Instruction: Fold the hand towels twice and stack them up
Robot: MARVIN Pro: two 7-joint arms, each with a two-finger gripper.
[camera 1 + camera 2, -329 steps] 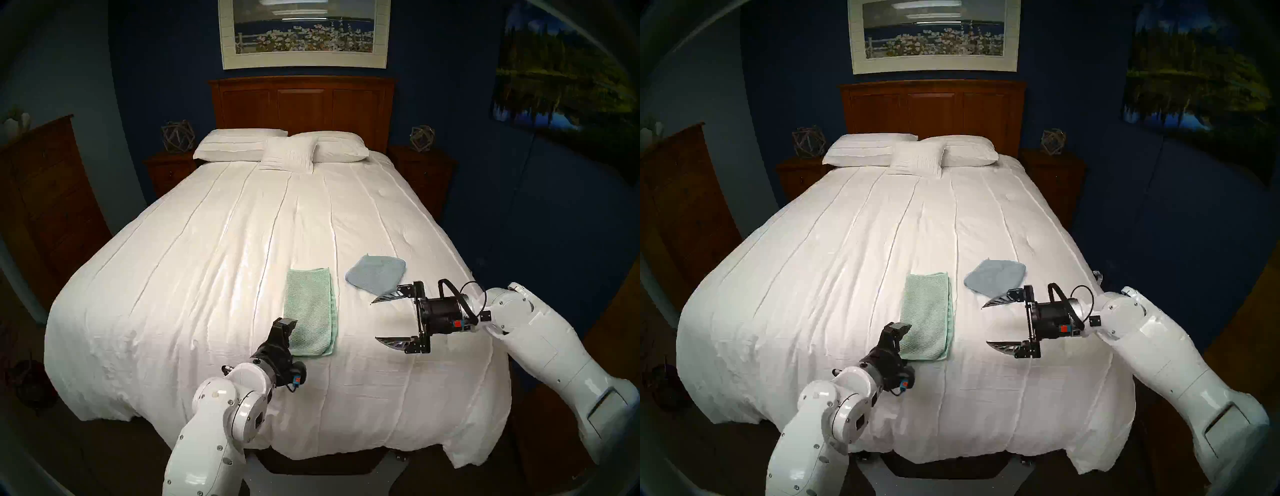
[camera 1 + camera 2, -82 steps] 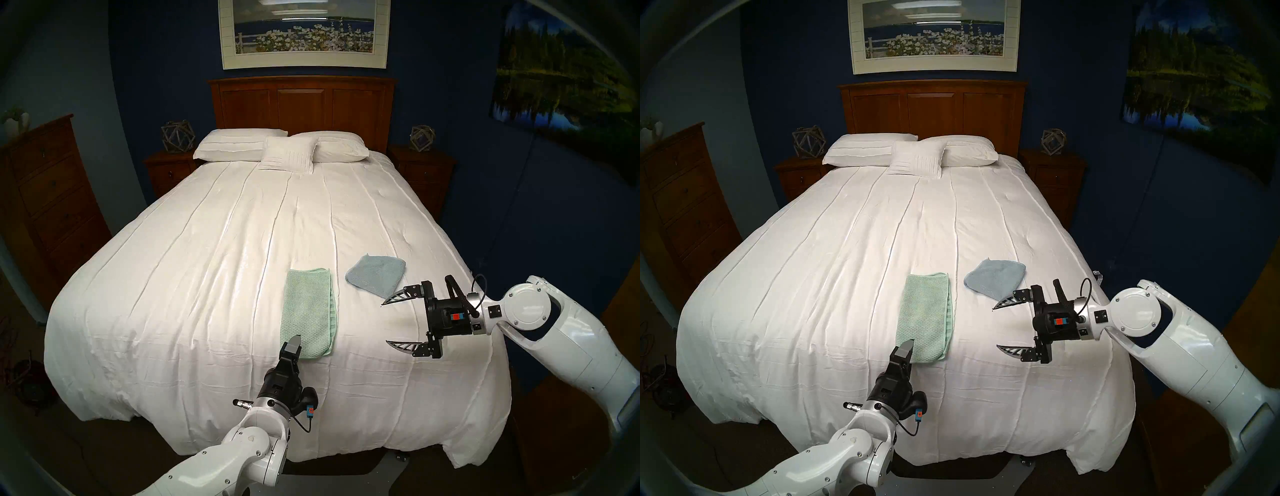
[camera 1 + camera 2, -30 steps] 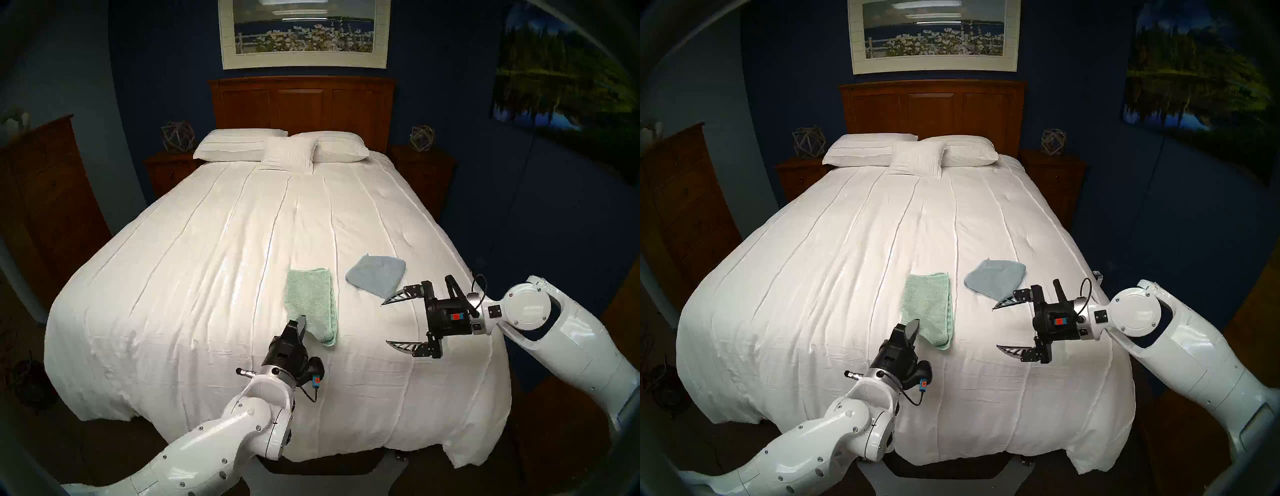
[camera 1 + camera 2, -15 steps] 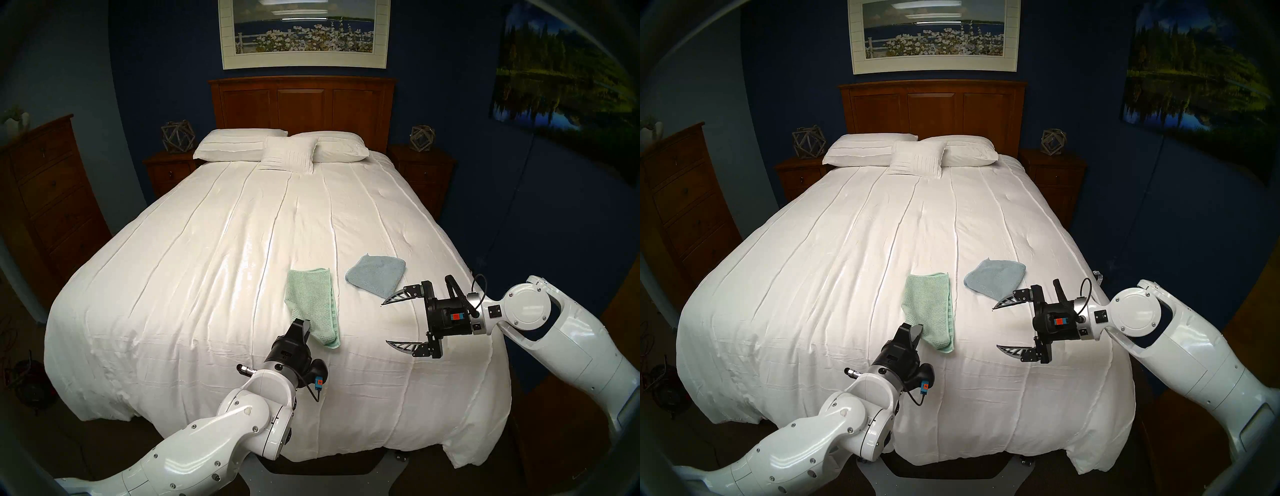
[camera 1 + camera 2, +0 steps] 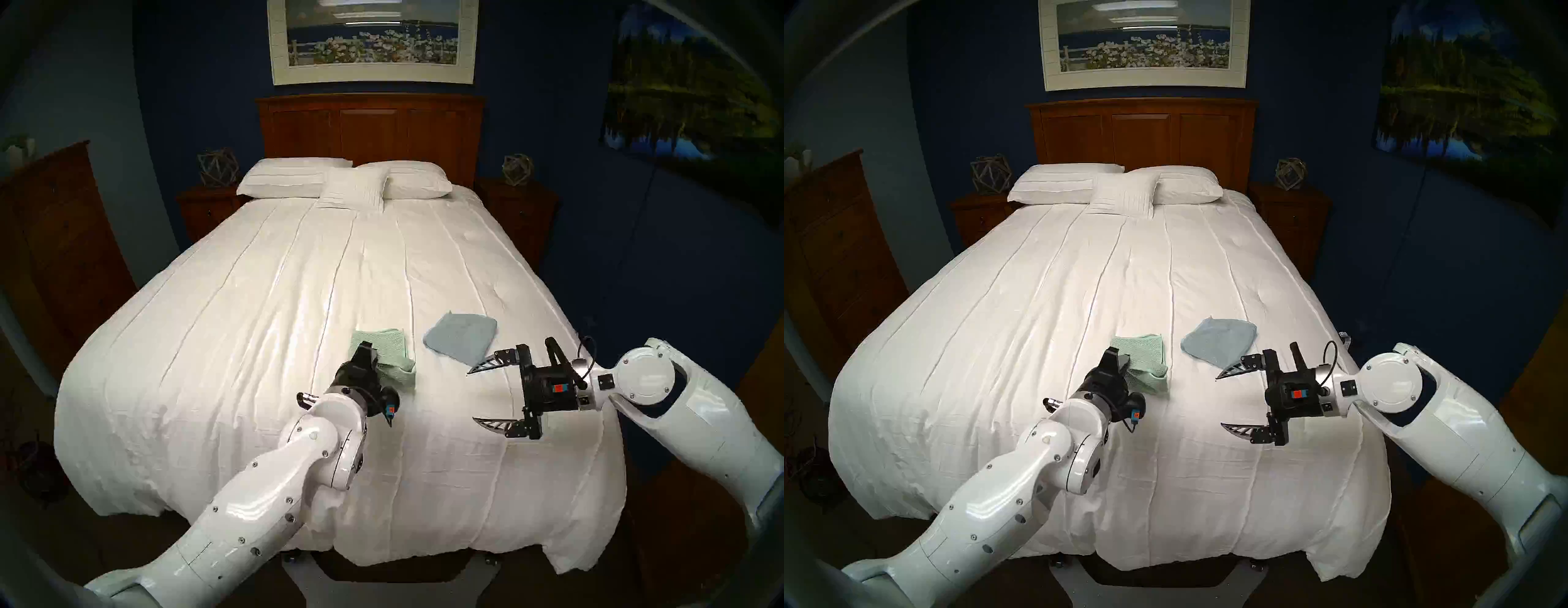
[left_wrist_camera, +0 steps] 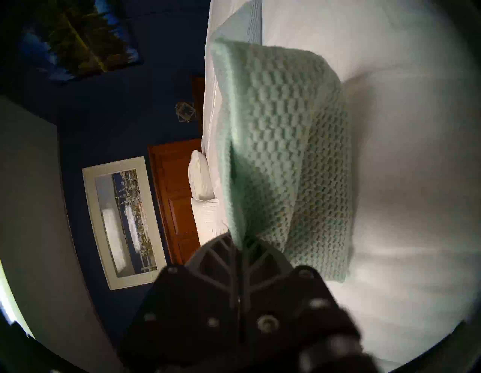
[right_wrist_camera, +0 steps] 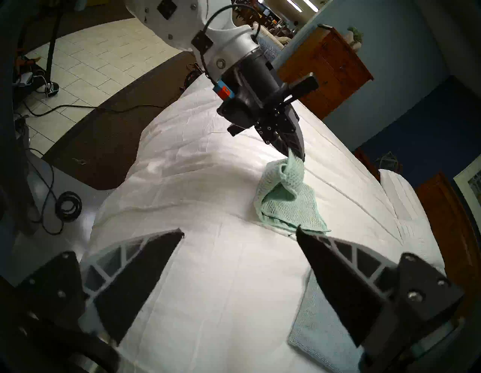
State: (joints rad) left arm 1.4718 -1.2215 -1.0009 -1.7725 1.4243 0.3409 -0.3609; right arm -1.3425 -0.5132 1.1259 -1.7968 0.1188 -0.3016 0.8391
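Note:
A mint green waffle hand towel (image 5: 394,346) (image 5: 1144,352) lies on the white bed, its near end lifted and doubled back over its far half. My left gripper (image 5: 367,350) (image 5: 1117,354) is shut on that lifted end, seen up close in the left wrist view, towel (image 6: 281,145) between the jaws (image 6: 239,239). The right wrist view shows the towel (image 7: 289,200) hanging in a loop from the left gripper (image 7: 296,153). A light blue plush hand towel (image 5: 462,335) (image 5: 1221,342) (image 7: 309,325) lies folded to the right. My right gripper (image 5: 471,397) (image 5: 1219,401) (image 7: 240,230) hovers open and empty just near of it.
The white bedspread (image 5: 254,339) falls away at the near and side edges. White pillows (image 5: 339,180) lie against the wooden headboard (image 5: 369,127). A wooden dresser (image 5: 55,254) stands on the left, with nightstands (image 5: 208,212) at both sides of the bed's head.
My left gripper has carried the green towel's near end up and away from me, over the far half, so the towel now looks about half as long. The right arm has shifted and turned a little.

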